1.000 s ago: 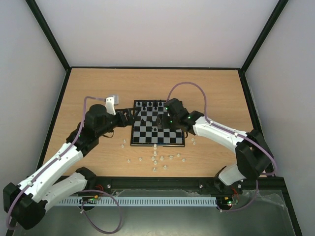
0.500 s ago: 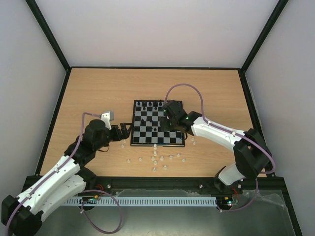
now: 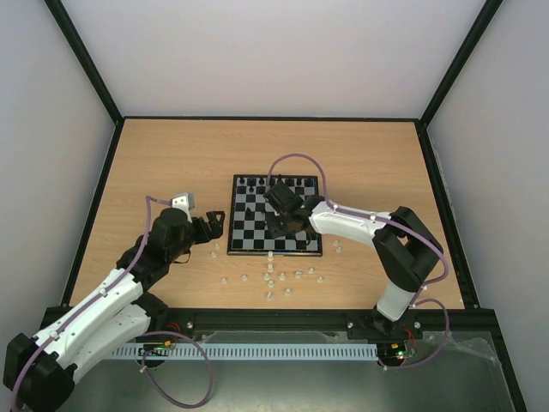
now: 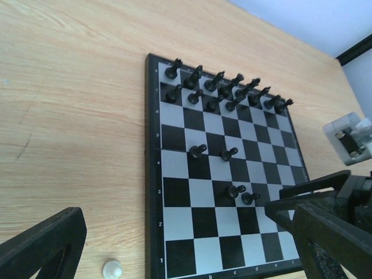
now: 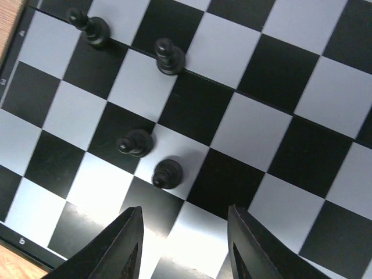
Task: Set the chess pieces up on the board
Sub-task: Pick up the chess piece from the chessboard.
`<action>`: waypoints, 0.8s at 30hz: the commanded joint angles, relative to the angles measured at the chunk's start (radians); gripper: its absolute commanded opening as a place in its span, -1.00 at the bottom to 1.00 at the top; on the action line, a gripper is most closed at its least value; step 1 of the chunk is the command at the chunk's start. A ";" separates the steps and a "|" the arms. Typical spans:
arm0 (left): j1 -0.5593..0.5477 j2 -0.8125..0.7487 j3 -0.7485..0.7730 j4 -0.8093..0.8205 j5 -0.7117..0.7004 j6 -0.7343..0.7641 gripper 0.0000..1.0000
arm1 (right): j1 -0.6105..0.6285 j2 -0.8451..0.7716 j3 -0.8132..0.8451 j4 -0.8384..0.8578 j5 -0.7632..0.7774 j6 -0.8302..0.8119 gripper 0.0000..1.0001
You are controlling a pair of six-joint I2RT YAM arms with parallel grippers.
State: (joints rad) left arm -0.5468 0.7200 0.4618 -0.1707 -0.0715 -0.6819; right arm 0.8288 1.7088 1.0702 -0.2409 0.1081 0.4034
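Note:
The board (image 3: 249, 237) lies mid-table. Black chess pieces (image 3: 273, 181) fill its far rows, also seen in the left wrist view (image 4: 224, 87). Four black pawns stand loose mid-board (image 4: 235, 190); the right wrist view shows them (image 5: 167, 173). White chess pieces (image 3: 273, 276) lie scattered on the table in front of the board. My right gripper (image 3: 281, 221) hovers low over the board, open and empty (image 5: 183, 244), the nearest pawn just ahead of its fingertips. My left gripper (image 3: 214, 228) is open and empty at the board's left edge (image 4: 192, 264).
One white piece (image 4: 112, 268) lies on the wood just left of the board's near corner. More white pieces lie at the left (image 3: 214, 253) and right (image 3: 336, 247) of the board's front edge. Black frame rails edge the table (image 3: 154, 163).
My right gripper has moved left across the board toward the loose black pawns. My left arm drew back and down from the board's far-left corner to its left edge.

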 commanded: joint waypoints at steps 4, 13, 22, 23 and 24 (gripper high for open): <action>-0.002 0.063 -0.018 0.022 0.027 -0.012 0.99 | 0.018 0.040 0.065 -0.033 0.015 -0.020 -0.26; -0.002 0.030 -0.034 -0.012 0.045 0.006 0.99 | 0.018 0.084 0.099 -0.046 0.046 -0.034 -0.43; -0.002 -0.033 -0.080 -0.017 0.028 -0.009 0.99 | 0.018 0.112 0.127 -0.058 0.056 -0.038 -0.46; -0.002 -0.041 -0.085 -0.014 0.024 -0.010 0.99 | 0.018 0.115 0.129 -0.058 0.056 -0.038 -0.47; -0.002 -0.048 -0.089 -0.012 0.021 -0.010 0.99 | 0.018 0.119 0.131 -0.058 0.055 -0.039 -0.48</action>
State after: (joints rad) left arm -0.5468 0.7052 0.3912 -0.1753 -0.0349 -0.6876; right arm 0.8402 1.8088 1.1706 -0.2440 0.1471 0.3771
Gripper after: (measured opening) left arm 0.994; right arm 0.270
